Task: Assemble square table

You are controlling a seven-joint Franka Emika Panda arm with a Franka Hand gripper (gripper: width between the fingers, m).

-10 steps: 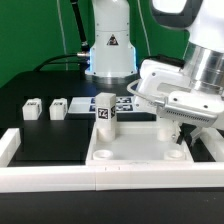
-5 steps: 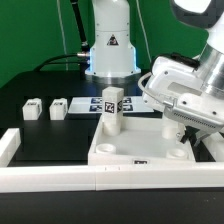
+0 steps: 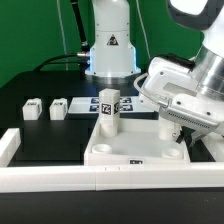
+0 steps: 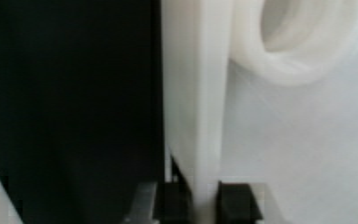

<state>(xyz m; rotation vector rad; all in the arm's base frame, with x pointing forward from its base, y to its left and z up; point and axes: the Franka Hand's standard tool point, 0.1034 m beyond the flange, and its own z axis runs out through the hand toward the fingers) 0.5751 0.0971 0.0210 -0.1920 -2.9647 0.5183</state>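
The square tabletop (image 3: 135,150), a white slab with a raised rim and round corner sockets, lies in the middle front. One white tagged leg (image 3: 108,113) stands upright in its far corner socket on the exterior view's left. Two more legs (image 3: 32,109) (image 3: 58,108) lie on the black table at the left. My gripper (image 3: 178,133) is at the slab's right rim. In the wrist view the gripper (image 4: 206,200) has its dark fingers (image 4: 242,200) on either side of the white rim wall (image 4: 194,100), shut on it. A round socket (image 4: 309,45) shows beside it.
White border rails run along the front (image 3: 110,185), the left (image 3: 8,148) and the right (image 3: 214,148). The marker board (image 3: 128,103) lies behind the slab. The robot base (image 3: 110,45) stands at the back.
The slab with its upright leg has shifted a little with my gripper, first toward the exterior view's right and up, then slightly back. Its front edge tag now shows above the front rail.
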